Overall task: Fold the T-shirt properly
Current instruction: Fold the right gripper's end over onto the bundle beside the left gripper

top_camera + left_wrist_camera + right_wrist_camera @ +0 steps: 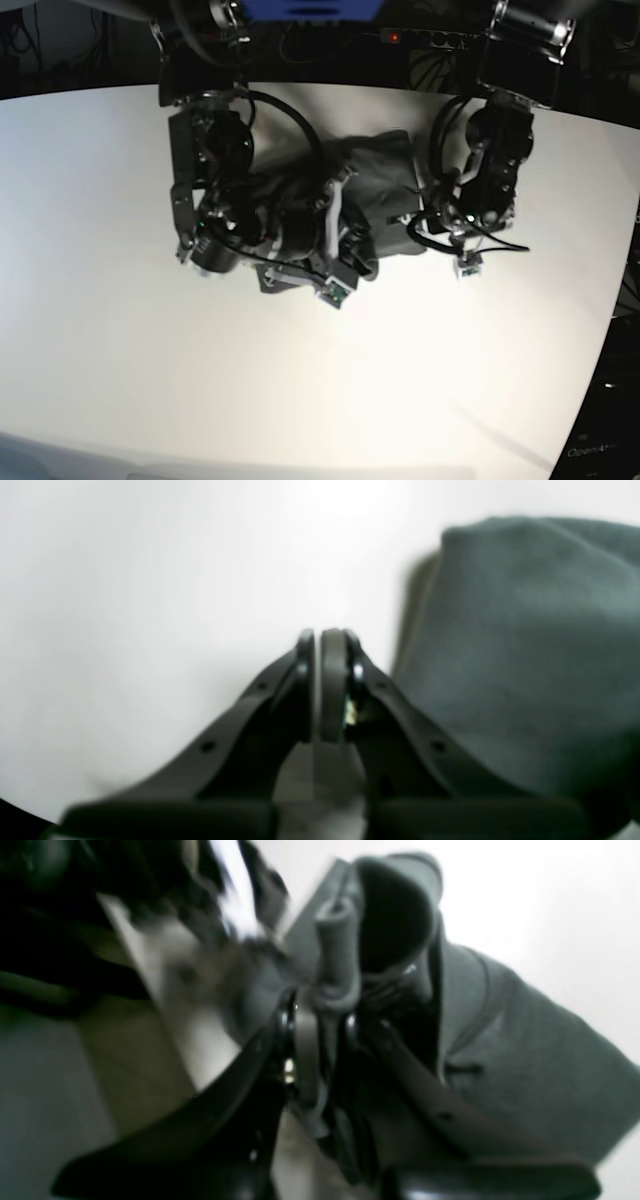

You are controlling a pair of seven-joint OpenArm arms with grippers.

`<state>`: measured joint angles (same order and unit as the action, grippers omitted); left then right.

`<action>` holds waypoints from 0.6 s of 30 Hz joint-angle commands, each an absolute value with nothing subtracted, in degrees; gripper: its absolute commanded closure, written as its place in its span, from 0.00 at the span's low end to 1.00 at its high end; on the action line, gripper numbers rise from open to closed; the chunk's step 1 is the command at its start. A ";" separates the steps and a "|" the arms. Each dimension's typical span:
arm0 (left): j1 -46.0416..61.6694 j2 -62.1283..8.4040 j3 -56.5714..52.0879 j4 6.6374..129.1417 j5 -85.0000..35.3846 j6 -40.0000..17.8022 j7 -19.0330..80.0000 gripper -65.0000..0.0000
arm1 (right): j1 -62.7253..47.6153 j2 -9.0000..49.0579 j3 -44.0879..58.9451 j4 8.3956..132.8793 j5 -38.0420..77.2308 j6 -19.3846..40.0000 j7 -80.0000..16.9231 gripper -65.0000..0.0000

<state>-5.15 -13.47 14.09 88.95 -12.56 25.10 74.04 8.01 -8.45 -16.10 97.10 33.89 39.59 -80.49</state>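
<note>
The T-shirt lies bunched in a dark heap at the upper middle of the white table in the base view, between the two arms. On the left of that view, the right gripper reaches across the heap's lower edge; its wrist camera shows the jaws clamped on a rolled fold of the grey cloth, with more fabric spilling to the right. On the right of the base view, the left gripper sits at the shirt's right edge. Its wrist camera shows the jaws pressed together on nothing, the cloth just beside them, filling the frame's right. No readable writing shows anywhere.
</note>
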 commanded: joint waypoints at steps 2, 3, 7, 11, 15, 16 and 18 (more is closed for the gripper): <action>-5.23 -13.58 14.20 92.18 -13.58 24.92 75.21 0.95 | 9.89 -9.00 -15.34 97.10 37.05 40.00 -80.00 0.99; -5.14 -13.58 14.20 93.32 -13.58 24.92 75.21 0.95 | 10.15 -9.00 -15.16 96.75 37.58 40.00 -80.00 0.99; -4.26 -13.85 13.85 95.16 -13.58 24.92 75.30 0.95 | 10.24 -9.00 -15.08 96.04 38.90 40.00 -80.00 0.99; -4.09 -13.93 13.85 95.43 -13.58 24.92 75.30 0.95 | 10.24 -9.00 -14.90 95.96 43.38 40.00 -80.00 0.99; -3.30 -13.93 13.76 95.69 -13.58 24.92 75.03 0.95 | 10.68 -9.00 -14.90 91.74 48.48 40.00 -80.00 0.99; -3.30 -13.93 13.76 95.96 -13.58 24.92 74.95 0.95 | 10.68 -9.00 -14.90 90.24 50.24 40.00 -79.60 0.99; -3.21 -13.93 13.76 97.10 -13.58 24.92 75.12 0.95 | 10.86 -9.00 -15.16 87.16 53.85 40.00 -77.23 0.99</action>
<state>-1.85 -14.15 14.00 95.53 -12.99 24.88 76.29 9.89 -8.21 -14.70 86.15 50.89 39.59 -78.02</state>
